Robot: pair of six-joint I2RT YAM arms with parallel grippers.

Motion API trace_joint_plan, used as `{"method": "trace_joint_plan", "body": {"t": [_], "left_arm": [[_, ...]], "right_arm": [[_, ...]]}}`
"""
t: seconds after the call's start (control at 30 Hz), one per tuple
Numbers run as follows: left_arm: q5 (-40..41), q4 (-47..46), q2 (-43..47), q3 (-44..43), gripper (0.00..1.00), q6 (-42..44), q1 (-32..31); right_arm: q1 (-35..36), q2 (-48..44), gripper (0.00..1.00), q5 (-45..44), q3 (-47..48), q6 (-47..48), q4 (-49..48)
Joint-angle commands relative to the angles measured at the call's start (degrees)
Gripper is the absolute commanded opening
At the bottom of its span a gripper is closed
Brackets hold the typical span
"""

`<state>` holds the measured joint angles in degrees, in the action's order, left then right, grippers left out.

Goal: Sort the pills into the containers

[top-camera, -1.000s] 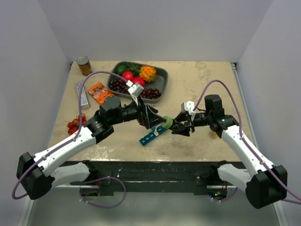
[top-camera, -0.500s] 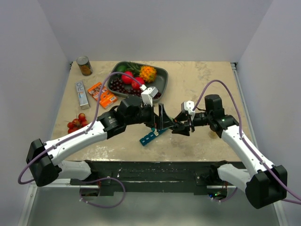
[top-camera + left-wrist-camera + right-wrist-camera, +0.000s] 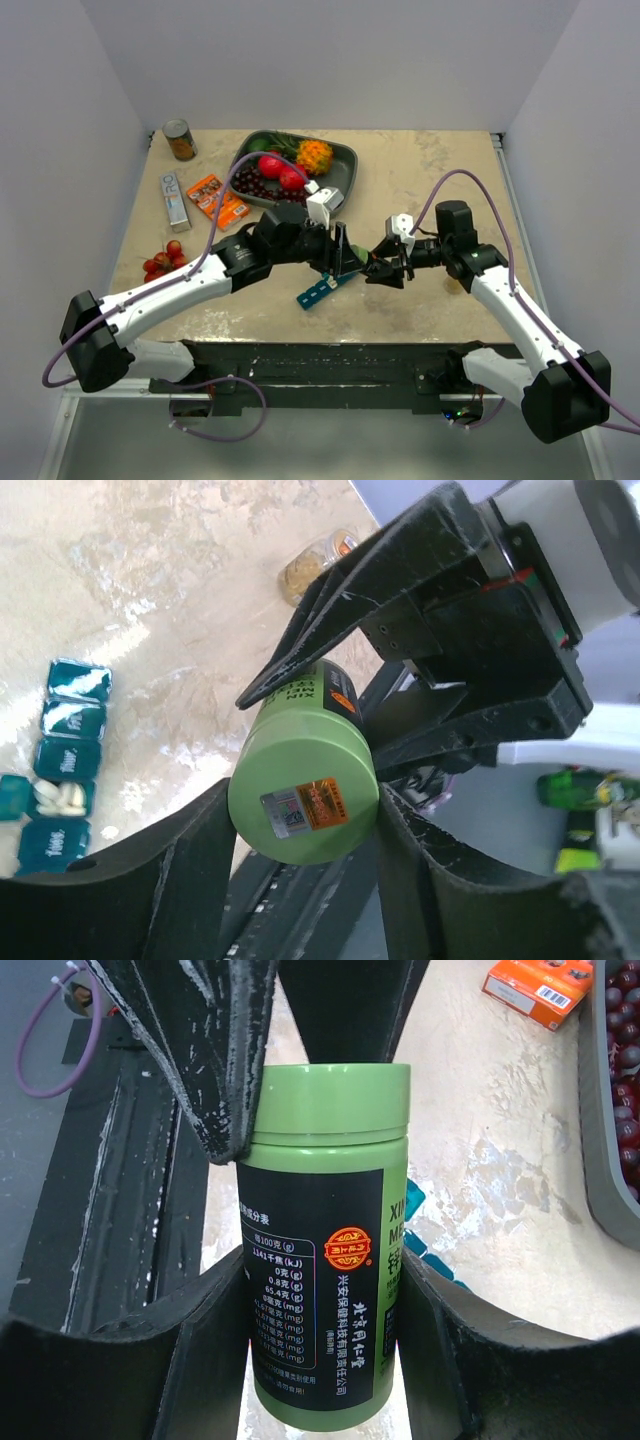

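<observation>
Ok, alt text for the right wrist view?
A green pill bottle with a black label is held in the right gripper, while the left gripper grips its lid. Behind: marbled table, an orange box, a grey tray of dark fruit.

- I see a mottled beige table (image 3: 440, 170); I read the dial from its centre, 12 at the far edge.
- Can (image 3: 180, 140): upright, far corner at 10.
- Grey tray (image 3: 345, 180): at 12, just left of centre.
- Orange packet (image 3: 215, 197) and pale box (image 3: 175, 200): lying flat at 10, side by side and slightly apart.
- Red fruit (image 3: 162, 262): a cluster at 8, by the edge.
- Teal organizer (image 3: 322, 290): at 6, lying slantwise; one compartment holds white pills.
- Small jar (image 3: 318, 565): at about 4.
</observation>
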<state>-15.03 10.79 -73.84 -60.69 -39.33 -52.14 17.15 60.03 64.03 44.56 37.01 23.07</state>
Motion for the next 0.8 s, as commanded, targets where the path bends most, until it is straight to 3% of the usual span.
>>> {"method": "trace_joint_plan", "body": {"t": [0.0, 0.1, 0.17, 0.2, 0.37, 0.63, 0.67, 0.73, 0.77], "left_arm": [[-9.03, -3.31, -0.25, -1.72, 0.15, 19.86, -0.24], [-14.85, -0.43, -0.07, -0.05, 0.14, 39.19, -0.24], [-16.79, -0.06, 0.72, 2.06, 0.05, 54.36, -0.24], [-16.96, -0.41, 0.89, 2.58, 0.0, 57.93, -0.24], [-17.23, -1.3, -0.86, 1.98, 0.0, 74.02, -0.16], [-20.39, -1.64, -4.21, -0.84, 0.0, 69.4, 1.86], [-20.39, -2.08, -3.86, -0.58, 0.0, 67.39, 2.21], [-20.39, -2.87, -2.54, 0.82, 0.0, 65.18, 2.74], [-20.57, -3.49, -2.01, 1.27, 0.0, 63.34, 3.18]], "right_arm": [[-0.01, -0.09, 0.0, 2.06, 0.97, -0.28, -2.15], [-0.01, -0.09, 0.0, 2.24, 0.88, -0.28, -2.24], [-0.01, -0.09, 0.0, 2.33, 0.88, -0.28, -2.15], [-0.1, -0.09, 0.0, 2.24, 0.88, -0.19, -2.15], [-0.01, 0.09, 0.0, 2.33, 0.8, 0.07, -1.98], [-0.01, 0.0, 0.0, 2.41, 0.88, 1.39, -1.1], [-0.01, 0.0, 0.13, 2.5, 0.8, 1.57, -0.92], [-0.1, -0.09, 0.3, 2.68, 0.71, 1.74, -0.83], [-0.1, -0.09, 0.46, 2.85, 0.8, 1.92, -0.49]]}}
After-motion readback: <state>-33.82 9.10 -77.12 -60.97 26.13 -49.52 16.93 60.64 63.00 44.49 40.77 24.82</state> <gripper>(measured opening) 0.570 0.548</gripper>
